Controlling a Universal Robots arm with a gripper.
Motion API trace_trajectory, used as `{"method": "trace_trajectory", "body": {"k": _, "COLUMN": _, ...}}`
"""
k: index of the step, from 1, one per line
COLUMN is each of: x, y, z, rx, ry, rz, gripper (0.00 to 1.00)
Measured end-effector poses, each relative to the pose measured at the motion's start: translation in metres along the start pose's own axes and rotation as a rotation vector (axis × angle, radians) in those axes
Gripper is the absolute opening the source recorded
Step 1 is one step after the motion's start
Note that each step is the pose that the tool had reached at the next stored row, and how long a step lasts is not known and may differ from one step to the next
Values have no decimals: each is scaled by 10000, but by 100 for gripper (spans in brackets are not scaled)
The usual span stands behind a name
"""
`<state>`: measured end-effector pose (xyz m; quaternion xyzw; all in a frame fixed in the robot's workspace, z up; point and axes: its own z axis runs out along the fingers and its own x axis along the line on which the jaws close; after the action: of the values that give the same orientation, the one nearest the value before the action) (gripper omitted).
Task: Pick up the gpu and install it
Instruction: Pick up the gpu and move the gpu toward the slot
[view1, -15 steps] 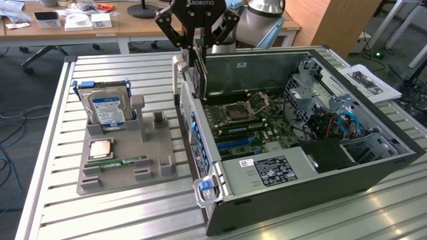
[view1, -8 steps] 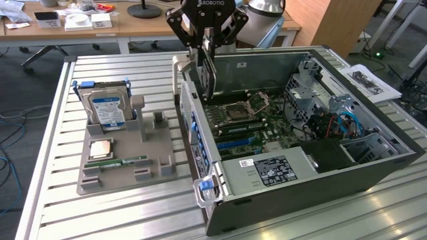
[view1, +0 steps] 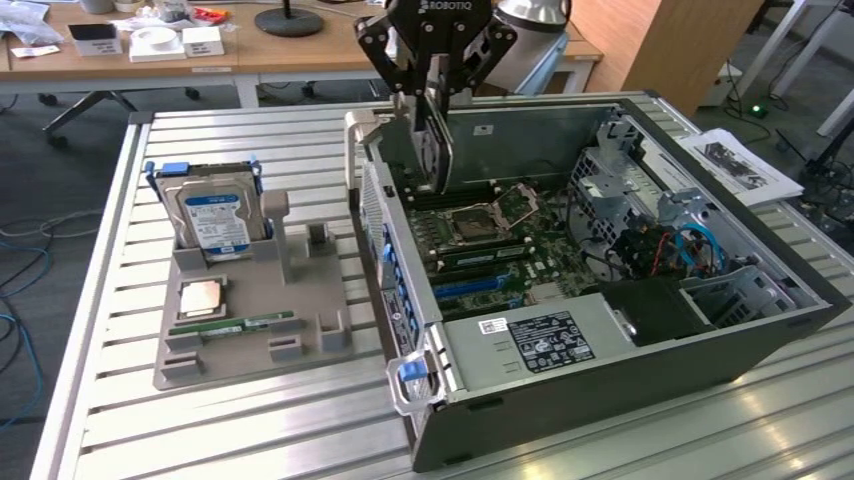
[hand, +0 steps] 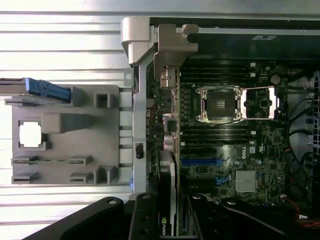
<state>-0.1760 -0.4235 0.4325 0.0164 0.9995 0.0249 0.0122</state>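
Above open case (view1: 694, 345): one pincer (view1: 434, 95) clamping one gpu (view1: 435, 150), upright.

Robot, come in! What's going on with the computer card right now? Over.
Gripper shut on gpu. Held upright over the motherboard, in the open case. Case wall close beside it.

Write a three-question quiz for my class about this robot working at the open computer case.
1. True or false: the gripper holds the gpu upright over the open case.
2. Where does the hard drive stand? A: in the grey holder. B: inside the case. C: on the floor.
3. Fill in: the square silver part lying flat in the holder is a ___.
Key: 1 true; 2 A; 3 processor.
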Motion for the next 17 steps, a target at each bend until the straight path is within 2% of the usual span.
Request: {"method": "trace_trajectory", "body": {"k": 17, "x": -398, "y": 20, "z": 11, "rx": 0, "ry": 0, "rz": 0, "gripper": 27}}
